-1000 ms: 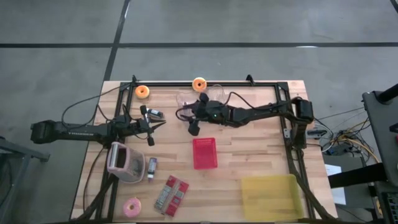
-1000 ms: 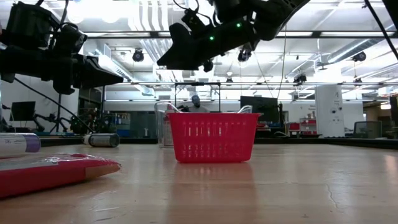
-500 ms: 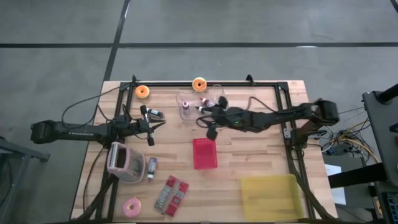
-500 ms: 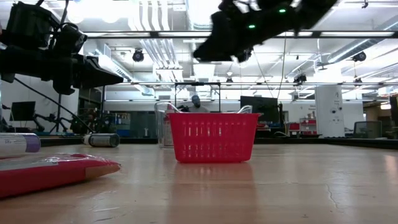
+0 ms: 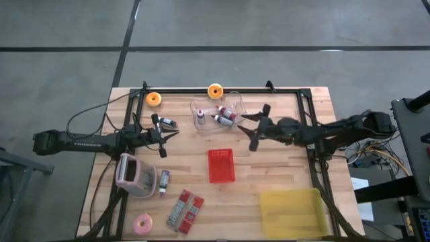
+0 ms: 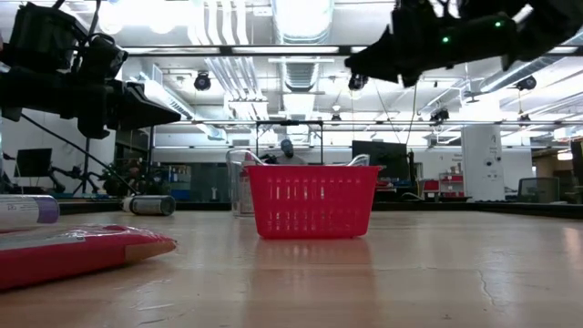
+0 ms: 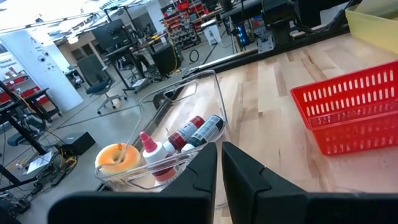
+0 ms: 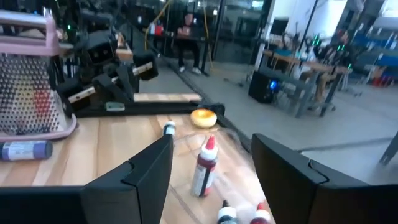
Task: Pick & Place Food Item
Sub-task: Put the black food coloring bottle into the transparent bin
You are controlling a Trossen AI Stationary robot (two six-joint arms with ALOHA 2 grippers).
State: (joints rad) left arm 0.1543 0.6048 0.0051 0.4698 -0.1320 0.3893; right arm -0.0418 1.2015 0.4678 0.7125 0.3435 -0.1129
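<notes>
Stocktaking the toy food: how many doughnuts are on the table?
3: an orange doughnut at the far left corner, an orange one at the far edge beside the clear tray, a pink one at the near left. Others may be hidden.

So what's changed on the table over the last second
The right arm has drawn back toward its own side: its pincer, open and empty, was over the clear tray and is now beside it. The tray's small bottles, hidden before, now show. The left pincer, shut, the red basket and the other items stayed put.
</notes>
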